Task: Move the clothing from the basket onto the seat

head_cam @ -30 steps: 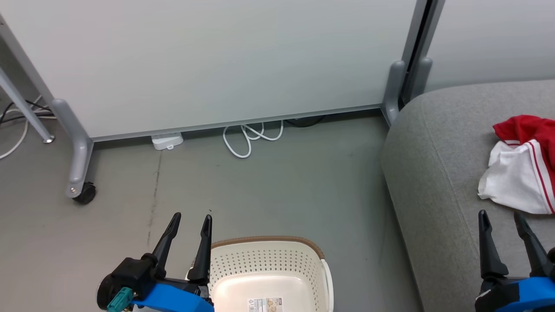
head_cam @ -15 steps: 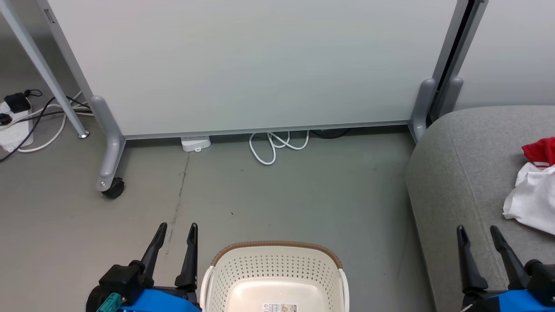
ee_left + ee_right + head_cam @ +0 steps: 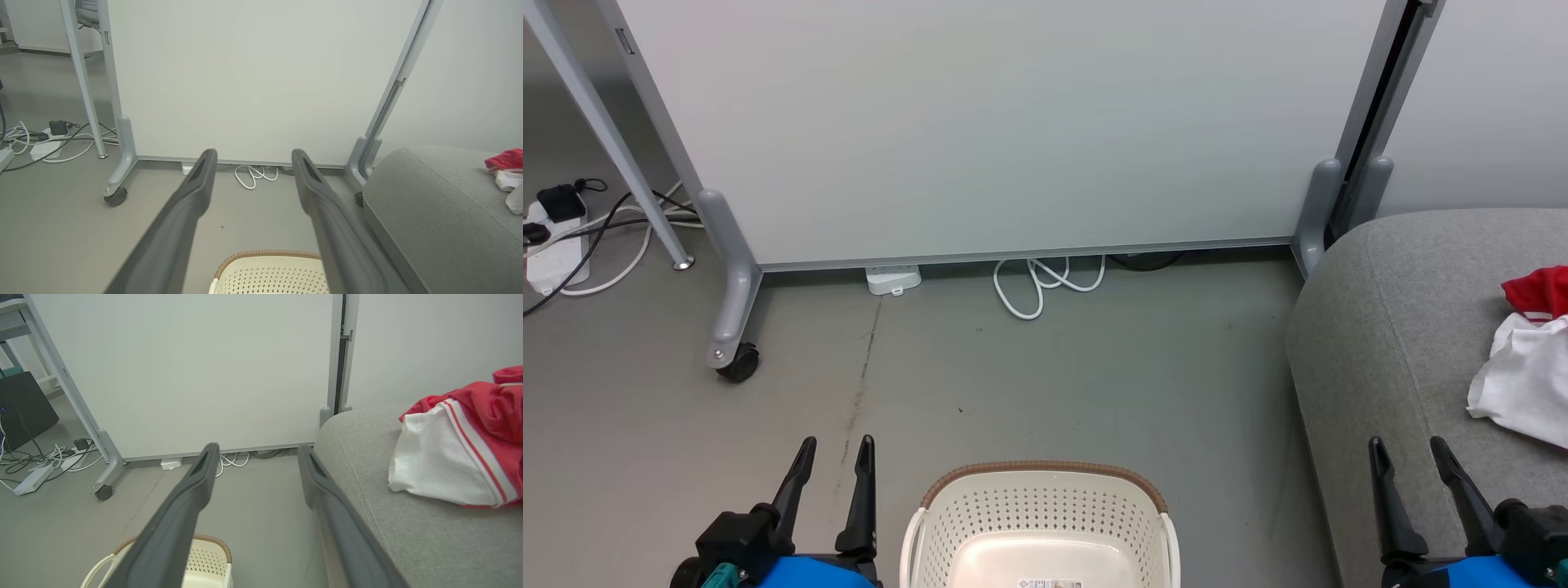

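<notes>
At the far left, a white power strip (image 3: 547, 261) with trailing cables lies on the grey floor (image 3: 1094, 367) beside a wheeled white partition panel (image 3: 1013, 122). In front of it, the robot's left gripper (image 3: 838, 443) has its two dark fingers (image 3: 860, 490) parted with nothing between them, just left of a cream perforated plastic laundry basket (image 3: 1045, 469) with a brown-banded rim, whose smooth bottom shows a paper label (image 3: 1049, 583). Further right, the right gripper (image 3: 1406, 443) hovers over the front of a large light-grey fabric couch (image 3: 1380, 343), fingers likewise spread and empty, and a crumpled red and white jersey (image 3: 1523, 384) with striped trim lies on the cushion beyond, well apart from the basket.
</notes>
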